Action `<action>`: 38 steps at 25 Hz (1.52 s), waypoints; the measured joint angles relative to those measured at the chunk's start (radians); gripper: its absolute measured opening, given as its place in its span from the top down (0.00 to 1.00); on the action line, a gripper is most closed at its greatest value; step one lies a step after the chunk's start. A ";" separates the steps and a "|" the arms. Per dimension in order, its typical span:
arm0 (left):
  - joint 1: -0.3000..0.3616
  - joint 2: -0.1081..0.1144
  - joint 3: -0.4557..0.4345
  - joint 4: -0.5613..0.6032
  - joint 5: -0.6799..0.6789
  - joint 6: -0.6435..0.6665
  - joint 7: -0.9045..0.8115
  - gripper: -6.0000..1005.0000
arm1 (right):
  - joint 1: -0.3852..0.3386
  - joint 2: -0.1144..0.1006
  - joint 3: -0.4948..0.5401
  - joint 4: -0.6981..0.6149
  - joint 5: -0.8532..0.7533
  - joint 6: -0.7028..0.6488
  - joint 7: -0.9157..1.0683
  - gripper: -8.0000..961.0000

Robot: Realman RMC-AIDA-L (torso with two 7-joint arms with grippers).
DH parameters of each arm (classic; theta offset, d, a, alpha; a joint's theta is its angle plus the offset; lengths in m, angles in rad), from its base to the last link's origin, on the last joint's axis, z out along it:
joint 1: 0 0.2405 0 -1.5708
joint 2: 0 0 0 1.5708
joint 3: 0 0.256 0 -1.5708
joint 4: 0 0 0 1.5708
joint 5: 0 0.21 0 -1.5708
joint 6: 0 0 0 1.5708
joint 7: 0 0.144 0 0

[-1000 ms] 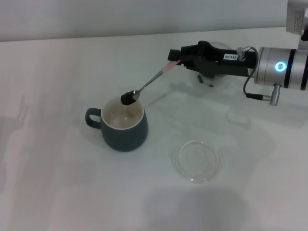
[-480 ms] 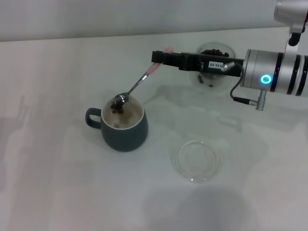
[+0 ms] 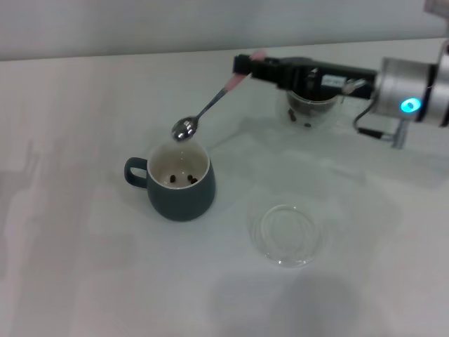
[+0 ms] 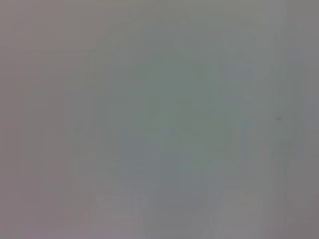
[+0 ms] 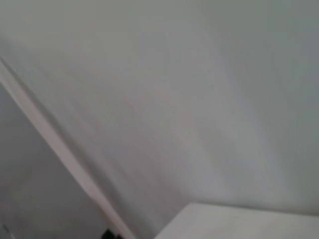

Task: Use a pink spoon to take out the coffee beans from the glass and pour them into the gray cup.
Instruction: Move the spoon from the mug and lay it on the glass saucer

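Spoon emptied above the gray cup; beans in cup.

Right gripper (image 3: 247, 67) pinches the pink spoon (image 3: 210, 105) by its handle, bowl tipped down and hanging just above the gray cup (image 3: 179, 182) mid-desk its beans already dropped inside. A few coffee beans (image 3: 184, 178) lie in it. The glass (image 3: 312, 104) stands near the far right edge, behind the arm. Left gripper unseen.

Soft, even light washes the bench (image 3: 84, 281), bright but not harsh. A faint shadow trails right of the gray cup (image 3: 181, 184). Small glint on the pink spoon (image 3: 208, 109) bowl. The left wrist view shows only featureless blur; the right shows a wall and a table edge.
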 joint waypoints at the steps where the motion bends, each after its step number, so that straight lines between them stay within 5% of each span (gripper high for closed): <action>1: 0.000 0.000 0.000 0.000 -0.002 0.000 0.000 0.18 | -0.008 -0.010 0.017 -0.006 -0.003 0.021 0.010 0.78; 3: 0.000 0.000 0.000 0.000 -0.006 0.001 0.000 0.18 | -0.022 -0.053 0.061 -0.005 -0.019 0.083 0.042 0.78; 8: 0.001 0.000 0.000 0.000 -0.014 0.007 -0.001 0.18 | -0.030 -0.196 0.086 0.069 -0.105 0.207 0.119 0.77; 12: 0.001 0.000 0.000 0.002 -0.014 0.008 -0.001 0.18 | -0.036 -0.249 0.088 0.136 -0.166 0.232 0.127 0.77; 21: -0.011 0.001 0.000 0.013 -0.015 0.006 -0.002 0.18 | -0.050 -0.231 0.089 0.147 -0.321 0.213 0.126 0.77; 38: -0.024 -0.002 0.000 0.014 -0.017 0.005 -0.002 0.18 | 0.004 -0.143 0.087 0.151 -0.454 0.144 0.155 0.76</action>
